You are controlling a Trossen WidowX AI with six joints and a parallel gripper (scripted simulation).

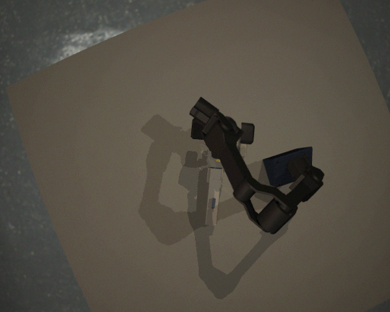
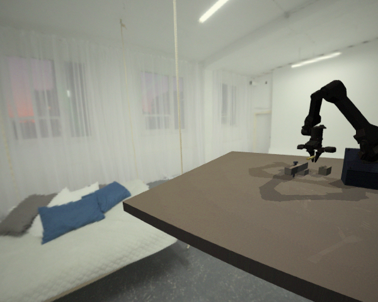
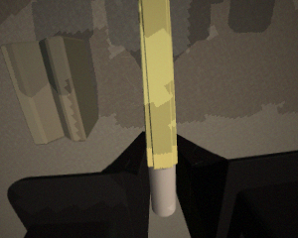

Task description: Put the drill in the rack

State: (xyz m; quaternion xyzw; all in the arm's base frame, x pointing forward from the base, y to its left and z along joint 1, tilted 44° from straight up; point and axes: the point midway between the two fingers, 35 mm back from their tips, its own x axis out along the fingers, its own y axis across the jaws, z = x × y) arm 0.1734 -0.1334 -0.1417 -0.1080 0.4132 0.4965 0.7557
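My gripper (image 2: 314, 160) (image 3: 155, 136) is shut on the yellow drill (image 2: 310, 158) (image 3: 160, 74), near the end where its pale round shank (image 3: 163, 193) sticks out. The drill is held roughly level above the table, and a bit of its yellow also shows beside the arm in the top view (image 1: 218, 160). The long grey block (image 1: 216, 176) (image 2: 300, 167) stands apart from it, with the blue key (image 1: 213, 203) (image 2: 295, 162) on it. The grooved rack (image 2: 324, 170) (image 3: 52, 94) is on the table, left of the gripper in the wrist view; its groove shows no drill. The arm partly hides it in the top view.
The arm's dark blue base (image 1: 279, 169) (image 2: 363, 173) stands on the table near the rack. The brown table (image 1: 114, 101) (image 2: 215, 195) has a thick front edge in the exterior view. A bed with blue pillows (image 2: 72, 216) is beyond it.
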